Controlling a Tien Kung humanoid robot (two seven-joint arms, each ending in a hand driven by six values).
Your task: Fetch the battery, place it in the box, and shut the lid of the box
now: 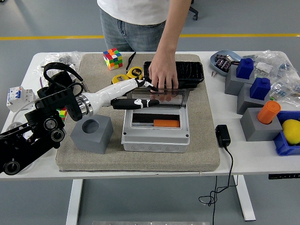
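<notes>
Left hand (143,93) reaching in from the left over the grey felt mat (206,140) — white forearm, black fingers (136,103) stretched out flat along the lower edge of the lid (159,97), touching it, gripping nothing. Lid itself clear and smoky, hinged at the far side of the box (155,136), tilted up and back, not shut. Person's hand (162,75) coming down from the far side, fingertips behind the same lid, right beside the robot's fingers. Grey box open in the middle of the mat; inside the recess an orange battery (166,123) lying flat toward the right, a dark slot next to it on the far side. Right arm not visible anywhere. Behind the lid a black tray (192,72), partly hidden by the person's hand. Yellow tape measure (133,72) just left of the tray, Rubik's cube (112,58) at the mat's far left corner. Grey block with a round hole (91,133) on the mat just left of the box, under the robot's forearm. Black power adapter (222,135) on the bare white table (243,161) right of the mat, cable trailing off the near edge. Far right — grey blocks carrying blue pegs (243,68), an orange cylinder (268,111) on another grey block, a yellow fruit-like object (291,131) in a blue bin. Circuit breaker (16,97) at the left table edge.
</notes>
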